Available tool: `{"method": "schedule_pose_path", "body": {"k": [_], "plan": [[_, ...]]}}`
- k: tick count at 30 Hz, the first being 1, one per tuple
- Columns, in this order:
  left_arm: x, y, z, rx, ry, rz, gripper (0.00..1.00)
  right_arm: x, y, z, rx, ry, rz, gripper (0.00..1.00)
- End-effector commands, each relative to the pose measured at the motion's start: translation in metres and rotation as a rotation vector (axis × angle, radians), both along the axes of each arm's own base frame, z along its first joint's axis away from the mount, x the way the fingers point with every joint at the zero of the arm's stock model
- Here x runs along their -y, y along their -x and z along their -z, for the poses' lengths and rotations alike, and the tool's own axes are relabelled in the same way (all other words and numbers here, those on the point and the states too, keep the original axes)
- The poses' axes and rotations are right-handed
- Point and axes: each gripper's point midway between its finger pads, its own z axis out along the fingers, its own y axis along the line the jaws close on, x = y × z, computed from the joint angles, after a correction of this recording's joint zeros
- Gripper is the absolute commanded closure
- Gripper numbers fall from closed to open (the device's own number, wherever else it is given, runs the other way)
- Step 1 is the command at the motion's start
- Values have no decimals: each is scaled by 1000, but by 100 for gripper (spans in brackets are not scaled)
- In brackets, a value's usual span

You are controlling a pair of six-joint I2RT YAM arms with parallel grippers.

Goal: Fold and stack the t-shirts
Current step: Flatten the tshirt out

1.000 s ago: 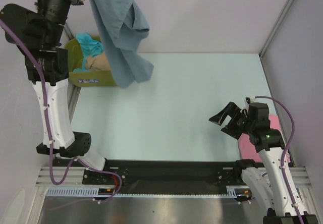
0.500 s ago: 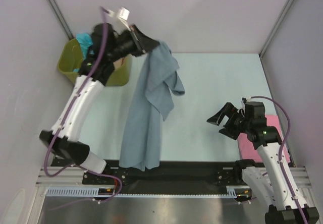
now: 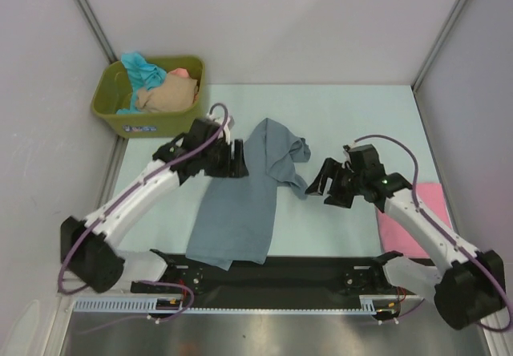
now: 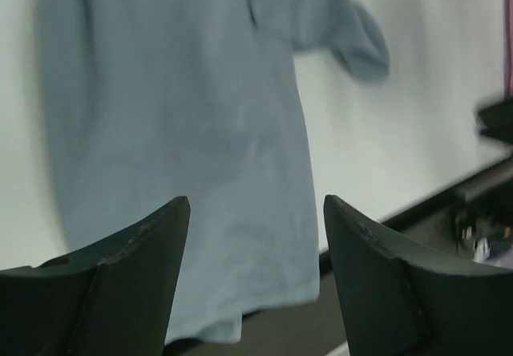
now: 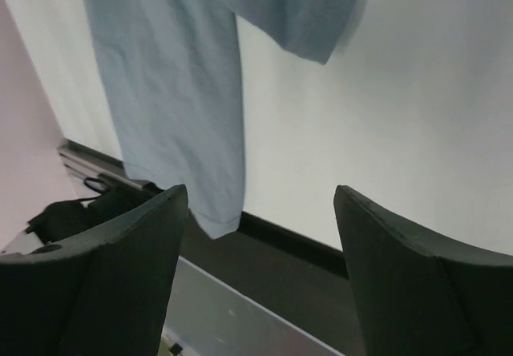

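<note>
Tub holds teal tee, beige tee, prob. salmon tee; L tool, R tool both spread.

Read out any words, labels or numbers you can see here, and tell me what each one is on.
No text here can be read.
Label on the front wall of the tub: some print, too small to read.
Grey-blue shirt: plain, no print visible.
</note>
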Motion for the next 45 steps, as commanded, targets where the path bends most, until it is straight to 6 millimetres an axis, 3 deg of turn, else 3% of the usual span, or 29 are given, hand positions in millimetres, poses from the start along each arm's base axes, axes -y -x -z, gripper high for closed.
{"method": "schedule_pose_path", "body": {"k": [1, 2, 3, 4, 5, 10, 11, 15, 16, 18, 19, 20, 22, 23, 25, 26, 27, 29, 30, 31, 33, 34, 35, 36, 42, 43, 45], "plan": [[14, 53, 18, 12, -9, 132, 26, -15, -40, 9, 92, 53, -30, 20], [23, 77, 37, -31, -35, 191, 24, -17, -52, 10, 121, 84, -47, 18], [28, 87, 49, -55, -54, 214, 21, -19, -56, 17, 111, 106, -62, 15], [34, 94, 57, -66, -67, 236, 21, -21, -62, 39, 54, 145, -84, 14], [41, 107, 67, -86, -102, 283, 21, -24, -71, 37, 64, 165, -111, 13], [46, 138, 124, -245, -302, 374, 22, -33, -94, 68, 10, 285, -182, 12], [49, 143, 126, -239, -330, 393, 21, -32, -95, 77, -14, 310, -193, 12], [52, 152, 147, -274, -386, 424, 18, -42, -106, 79, -16, 320, -228, 16], [56, 155, 155, -301, -386, 432, 20, -43, -106, 81, -22, 324, -237, 18], [63, 159, 158, -304, -380, 453, 32, -45, -107, 89, -49, 331, -235, 21], [66, 161, 158, -306, -372, 458, 39, -43, -108, 92, -60, 338, -223, 21], [68, 165, 158, -314, -364, 467, 53, -43, -108, 95, -72, 340, -214, 21], [72, 167, 154, -308, -343, 467, 63, -45, -109, 100, -82, 327, -201, 26], [71, 165, 152, -292, -347, 458, 79, -47, -110, 101, -84, 320, -197, 29], [68, 160, 140, -259, -344, 430, 97, -47, -110, 100, -77, 317, -186, 43], [69, 157, 132, -237, -334, 423, 100, -46, -111, 99, -78, 317, -172, 48], [65, 154, 119, -207, -331, 404, 99, -44, -111, 98, -71, 321, -164, 60], [63, 146, 104, -155, -326, 375, 100, -38, -111, 91, -36, 335, -144, 73], [62, 143, 91, -118, -307, 362, 100, -34, -113, 87, -22, 340, -132, 93], [62, 141, 83, -96, -289, 350, 100, -31, -112, 76, -5, 334, -121, 99], [63, 140, 72, -71, -249, 340, 100, -22, -109, 67, 10, 344, -97, 100], [64, 143, 68, -72, -225, 348, 93, -19, -109, 54, 45, 331, -85, 100], [68, 145, 69, -80, -206, 355, 91, -17, -105, 53, 48, 330, -85, 100], [70, 149, 71, -96, -197, 364, 99, -16, -103, 48, 54, 319, -80, 100], [80, 165, 90, -101, -272, 429, 100, 0, -87, 4, 84, 255, -9, 100], [80, 165, 89, -89, -282, 428, 100, 3, -84, -11, 113, 237, 6, 100], [87, 158, 58, 21, -250, 403, 100, 15, -76, -28, 113, 244, 44, 100]]}}
